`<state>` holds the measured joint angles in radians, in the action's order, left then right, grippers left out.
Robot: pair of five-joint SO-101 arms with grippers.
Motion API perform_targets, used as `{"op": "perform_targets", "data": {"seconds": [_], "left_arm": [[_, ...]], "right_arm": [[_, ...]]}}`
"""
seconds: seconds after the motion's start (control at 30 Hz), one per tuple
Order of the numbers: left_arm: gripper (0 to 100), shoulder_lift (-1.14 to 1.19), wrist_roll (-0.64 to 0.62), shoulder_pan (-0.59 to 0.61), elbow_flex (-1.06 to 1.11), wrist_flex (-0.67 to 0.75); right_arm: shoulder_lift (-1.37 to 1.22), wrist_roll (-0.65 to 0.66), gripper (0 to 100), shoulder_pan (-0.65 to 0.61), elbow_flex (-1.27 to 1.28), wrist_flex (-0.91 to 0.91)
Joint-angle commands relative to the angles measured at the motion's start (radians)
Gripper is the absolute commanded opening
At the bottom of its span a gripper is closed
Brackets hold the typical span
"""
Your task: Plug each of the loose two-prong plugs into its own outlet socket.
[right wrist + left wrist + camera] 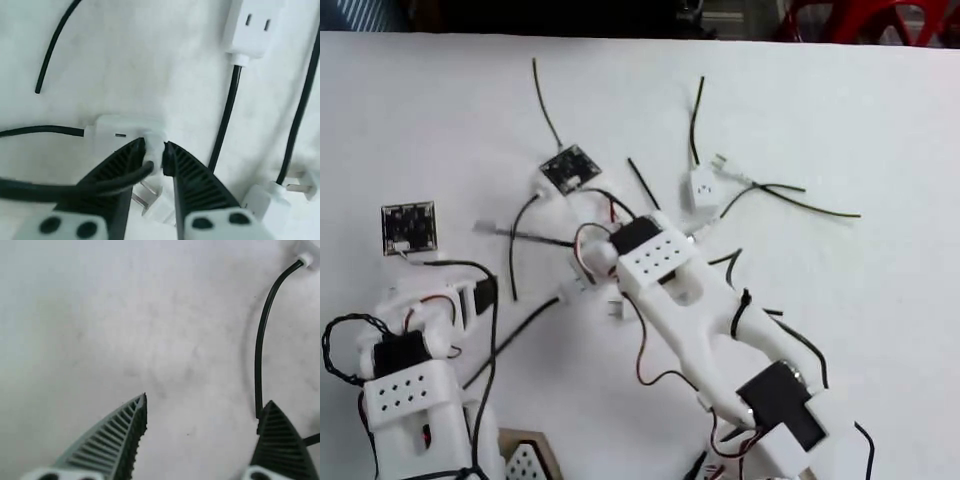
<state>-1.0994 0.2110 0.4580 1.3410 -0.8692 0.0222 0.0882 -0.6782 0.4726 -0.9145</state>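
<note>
Two dark jaws of the right gripper (pixel 155 150) are pinched nearly shut, and a small white plug (pixel 156 145) is held between their tips. Two thin metal prongs (pixel 142 196) are seen just under the jaws. It cannot be told if they belong to the held plug. A white cord end (pixel 112 132) with one small slot is touching the held plug.

Farther out, a white outlet socket (pixel 252 27) is seen lying flat with its two slots facing up, side by side. Its long side is lined up with its own black cord (pixel 227 115), which runs back toward the jaws. Another loose plug (pixel 272 196) is lying near that cord with its prongs pointing toward the jaws' side.

In the high view, the white outlet socket (pixel 703 188) is found at about 1 o'clock from the right arm's wrist (pixel 655 255), and it is near. The left arm (pixel 410 390) is well apart from it, down at about 8 o'clock. So the right arm is judged to be the nearer one. The held plug would likely have to be carried toward 1 o'clock, with its prongs turned to match the two slots.

The jaws of the left gripper (pixel 207 400) are spread wide, and nothing is held between them. A black wire (pixel 259 340) is seen just beside one jaw on the white table (pixel 840 100). A black square board (pixel 408 227) is lying at about 12 o'clock from the left arm.
</note>
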Motion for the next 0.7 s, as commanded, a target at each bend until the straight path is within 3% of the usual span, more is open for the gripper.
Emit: {"op": "perform_targets", "data": {"seconds": [0.0, 0.33, 0.67], "left_arm": [[35, -0.021, -0.005, 0.01, -0.003, 0.02], [35, -0.021, -0.005, 0.01, -0.005, 0.02], [35, -0.021, -0.005, 0.01, -0.005, 0.02]], "right_arm": [[0.007, -0.049, 1.7, -0.015, 0.046, 0.028], [0.012, -0.091, 1.7, -0.013, 0.069, 0.028], [0.119, -0.261, 1.7, -0.013, 0.075, 0.028]]}}
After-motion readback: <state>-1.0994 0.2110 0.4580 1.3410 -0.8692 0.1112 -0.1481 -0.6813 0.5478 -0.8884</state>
